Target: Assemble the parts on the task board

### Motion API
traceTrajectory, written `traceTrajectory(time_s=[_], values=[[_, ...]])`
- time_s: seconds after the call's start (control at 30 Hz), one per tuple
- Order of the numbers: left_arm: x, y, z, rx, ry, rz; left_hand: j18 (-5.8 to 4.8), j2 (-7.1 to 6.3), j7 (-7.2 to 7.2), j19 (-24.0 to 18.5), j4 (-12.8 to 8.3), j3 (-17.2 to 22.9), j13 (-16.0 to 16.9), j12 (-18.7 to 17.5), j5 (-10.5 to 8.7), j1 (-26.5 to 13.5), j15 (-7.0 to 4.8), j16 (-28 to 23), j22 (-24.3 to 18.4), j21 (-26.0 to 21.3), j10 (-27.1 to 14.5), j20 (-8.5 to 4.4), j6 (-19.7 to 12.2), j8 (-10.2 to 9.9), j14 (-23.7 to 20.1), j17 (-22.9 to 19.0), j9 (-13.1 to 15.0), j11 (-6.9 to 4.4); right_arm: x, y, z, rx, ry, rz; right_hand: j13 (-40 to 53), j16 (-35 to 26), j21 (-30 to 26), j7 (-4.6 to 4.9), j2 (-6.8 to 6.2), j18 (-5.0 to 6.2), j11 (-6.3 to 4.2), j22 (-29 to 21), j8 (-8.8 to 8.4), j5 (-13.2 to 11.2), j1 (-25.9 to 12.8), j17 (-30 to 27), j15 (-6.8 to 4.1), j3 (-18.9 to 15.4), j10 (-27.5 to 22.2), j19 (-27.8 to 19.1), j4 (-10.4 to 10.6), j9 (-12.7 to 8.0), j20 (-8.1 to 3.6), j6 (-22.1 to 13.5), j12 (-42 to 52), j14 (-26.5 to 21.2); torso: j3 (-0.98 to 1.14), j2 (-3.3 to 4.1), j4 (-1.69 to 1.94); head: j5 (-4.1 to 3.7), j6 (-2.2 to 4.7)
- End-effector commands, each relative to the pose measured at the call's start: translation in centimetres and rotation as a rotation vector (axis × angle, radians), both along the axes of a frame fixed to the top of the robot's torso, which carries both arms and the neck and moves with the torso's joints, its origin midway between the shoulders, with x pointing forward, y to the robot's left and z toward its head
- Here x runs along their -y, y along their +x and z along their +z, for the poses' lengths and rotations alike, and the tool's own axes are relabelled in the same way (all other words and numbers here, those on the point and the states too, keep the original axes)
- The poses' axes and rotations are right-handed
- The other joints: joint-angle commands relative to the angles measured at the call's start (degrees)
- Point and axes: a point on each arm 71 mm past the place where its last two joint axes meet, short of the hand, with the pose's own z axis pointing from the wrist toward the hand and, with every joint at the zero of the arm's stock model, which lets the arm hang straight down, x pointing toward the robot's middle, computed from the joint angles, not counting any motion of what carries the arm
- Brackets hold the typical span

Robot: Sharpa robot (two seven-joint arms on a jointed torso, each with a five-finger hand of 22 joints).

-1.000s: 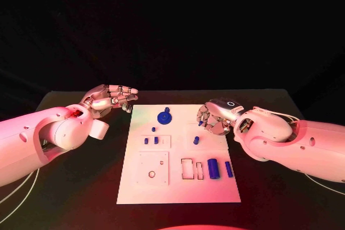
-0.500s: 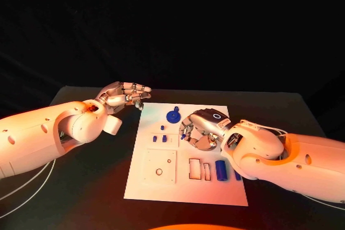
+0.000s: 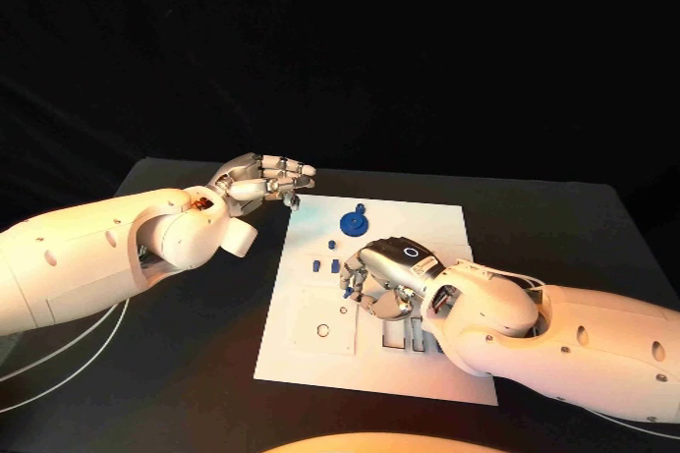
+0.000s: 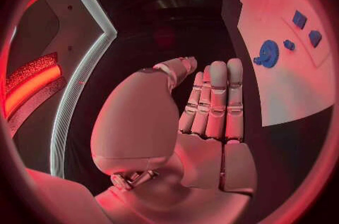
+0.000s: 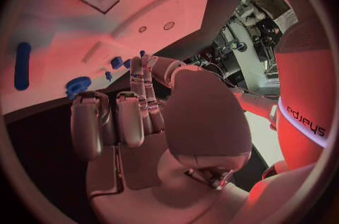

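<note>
The white task board point(image 3: 425, 227) lies mid-table. A blue gear point(image 3: 353, 220) sits near its far edge, with small blue pegs point(image 3: 311, 267) in the row below it. My right hand point(image 3: 385, 276) hovers low over the board's middle with its fingers curled down. A blue bit point(image 3: 350, 291) shows at the fingertips, and whether it is pinched is unclear. In the right wrist view, the thumb and a finger of that hand point(image 5: 141, 117) reach toward small blue pieces point(image 5: 115, 62) beside the gear point(image 5: 78, 86). My left hand point(image 3: 262, 185) hangs off the board's far left corner, holding nothing.
A blue cylinder point(image 5: 22, 66) lies on the board point(image 5: 42, 21) apart from the gear. Rectangular recesses point(image 3: 323, 327) mark the board's near right part. In the left wrist view the left hand point(image 4: 205, 117) has straight fingers, with the board point(image 4: 282, 88) and gear point(image 4: 268, 53) beyond.
The head view has shifted. My right hand has come in from the board's right side to over its middle and risen a little. My left hand stays by the far left corner.
</note>
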Motion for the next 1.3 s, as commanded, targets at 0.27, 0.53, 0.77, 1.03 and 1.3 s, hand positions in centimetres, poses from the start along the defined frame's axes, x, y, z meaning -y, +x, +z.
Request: traceTrajectory(time_s=[0.27, 0.53, 0.77, 1.03, 1.3], values=[[0.6, -0.1, 0.0, -0.003, 0.0, -0.02, 0.82, 0.31, -0.06, -0.07, -0.22, -0.13, -0.08, 0.42, 0.08, 0.21, 0.05, -0.46, -0.14, -0.37, -0.56, 0.43, -0.51, -0.13, -0.46, -0.14, -0.08, 0.19, -0.8, -0.5, -1.3, -0.028, -0.024, 0.03, 0.07, -0.44, -0.32, 0.02, 0.13, -0.8, 0.12, 12.12, 0.16, 0.34, -0.3, -0.25, -0.4, 0.4, 0.47, 2.49, -0.16, 1.2, -0.27, 0.2, -0.39, 2.42, 0.12, 0.08, -0.09, 1.22, -0.85], [0.7, -0.1, 0.0, -0.004, 0.001, -0.024, 0.82, 0.31, -0.06, -0.07, -0.22, -0.13, -0.08, 0.42, 0.08, 0.21, 0.05, -0.46, -0.14, -0.37, -0.56, 0.43, -0.51, -0.13, -0.46, -0.14, -0.08, 0.19, -0.8, -0.5, -1.6, -0.034, -0.032, 0.028, 0.07, -0.45, -0.36, 0.05, 0.12, -0.8, 0.16, 12.11, 0.17, 0.32, -0.45, -0.28, -0.39, 0.39, 0.47, 2.47, -0.17, 1.25, -0.27, 0.12, -0.47, 2.42, 0.11, 0.07, -0.17, 1.36, -0.98], [0.8, -0.1, 0.0, -0.005, 0.0, -0.027, 0.82, 0.31, -0.06, -0.07, -0.22, -0.13, -0.08, 0.42, 0.08, 0.21, 0.05, -0.46, -0.14, -0.37, -0.56, 0.43, -0.51, -0.13, -0.46, -0.14, -0.08, 0.19, -0.9, -0.5, -1.8, -0.035, -0.033, 0.026, 0.05, -0.57, -0.42, 0.06, 0.08, -0.79, 0.19, 12.1, 0.17, 0.29, -0.7, -0.51, -0.36, 0.36, 0.46, 2.46, -0.18, 1.34, -0.26, 0.0, -0.61, 2.37, 0.13, 0.07, -0.09, 1.46, -1.19], [0.8, -0.1, 0.0, -0.006, 0.001, -0.029, 0.82, 0.31, -0.06, -0.07, -0.22, -0.13, -0.08, 0.42, 0.08, 0.21, 0.05, -0.46, -0.14, -0.37, -0.56, 0.43, -0.51, -0.13, -0.46, -0.14, -0.08, 0.19, -1.0, -0.6, -2.4, -0.045, -0.039, 0.025, 0.05, -0.57, -0.42, 0.06, 0.08, -0.79, 0.19, 12.1, 0.17, 0.29, -0.7, -0.51, -0.36, 0.36, 0.46, 2.46, -0.18, 1.34, -0.26, 0.0, -0.61, 2.37, 0.13, 0.11, -0.1, 1.57, -1.27], [0.8, -0.1, 0.0, -0.006, 0.003, -0.029, 0.82, 0.34, -0.05, -0.15, -0.19, -0.2, -0.08, 0.58, 0.09, 0.17, 0.09, -0.54, -0.22, -0.49, -0.7, 0.48, -0.58, -0.08, -0.57, -0.22, -0.08, 0.21, -0.9, -0.5, -2.7, -0.045, -0.045, 0.018, 0.04, -0.65, -0.48, 0.07, 0.06, -0.77, 0.19, 12.08, 0.16, 0.29, -0.8, -0.67, -0.35, 0.36, 0.45, 2.43, -0.22, 1.38, -0.26, -0.08, -0.68, 2.34, 0.11, 0.08, -0.11, 1.59, -1.32]])
